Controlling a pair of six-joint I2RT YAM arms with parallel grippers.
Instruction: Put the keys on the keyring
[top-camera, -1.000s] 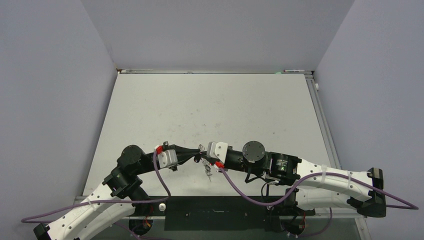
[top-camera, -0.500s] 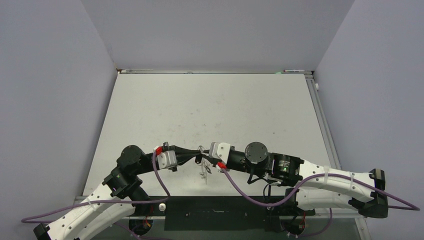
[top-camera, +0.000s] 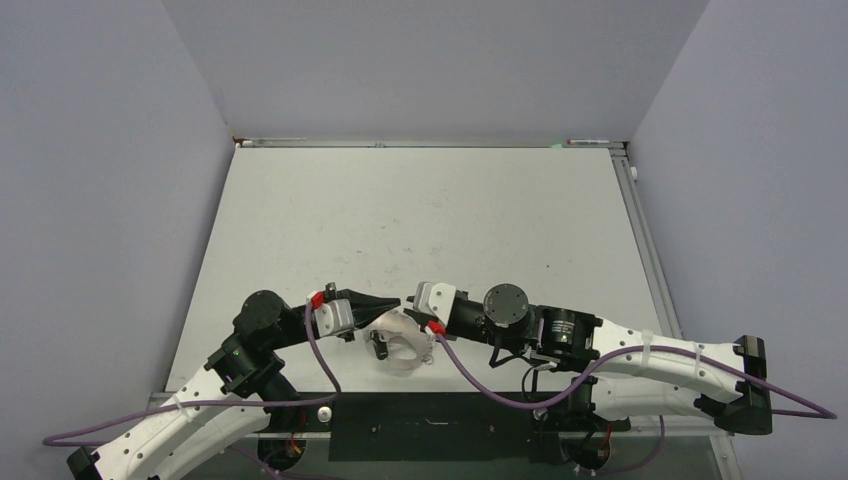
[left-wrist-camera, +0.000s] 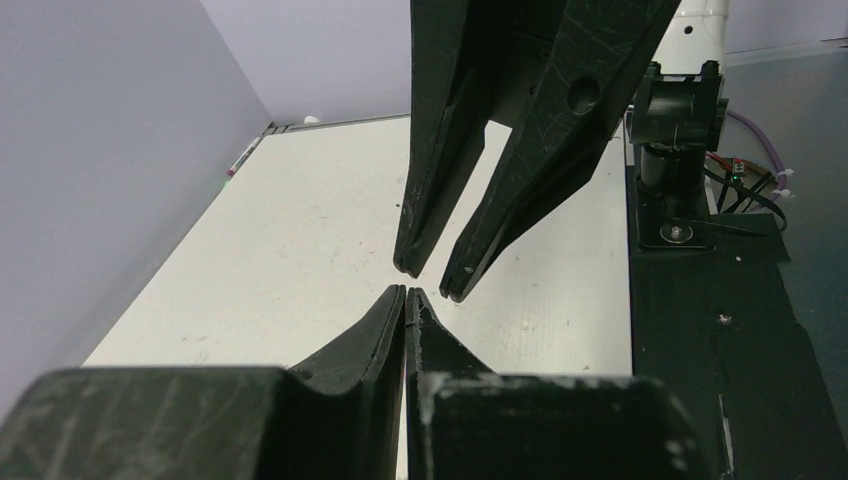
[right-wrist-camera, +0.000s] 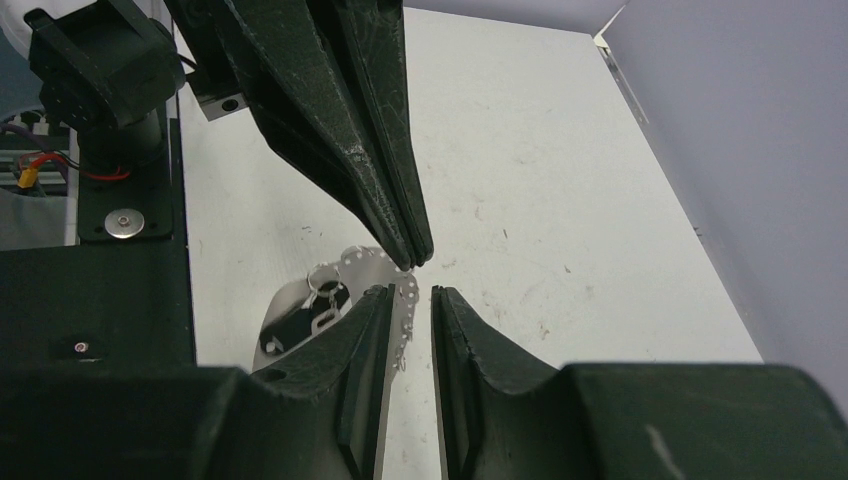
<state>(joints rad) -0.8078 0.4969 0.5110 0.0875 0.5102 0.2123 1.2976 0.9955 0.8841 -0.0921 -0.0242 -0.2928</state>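
The keyring (top-camera: 405, 342) is a thin silvery hoop hanging on edge between the two grippers, just above the table's near edge. My left gripper (top-camera: 397, 302) is shut on the hoop's upper rim; in the right wrist view its closed tips (right-wrist-camera: 420, 255) pinch the perforated rim (right-wrist-camera: 372, 260). My right gripper (right-wrist-camera: 410, 292) is open, and the rim runs down between its fingers, close to the left finger (right-wrist-camera: 372, 310). One key (right-wrist-camera: 300, 322) with a black head hangs from a small wire loop inside the hoop and also shows from above (top-camera: 379, 346). In the left wrist view my shut left gripper (left-wrist-camera: 407, 293) faces the right gripper (left-wrist-camera: 432, 272).
The white table (top-camera: 420, 210) stretches away behind the grippers. Grey walls close it in on the left, right and back. The black base plate (top-camera: 430, 425) and purple cables (top-camera: 480, 385) lie along the near edge under both arms.
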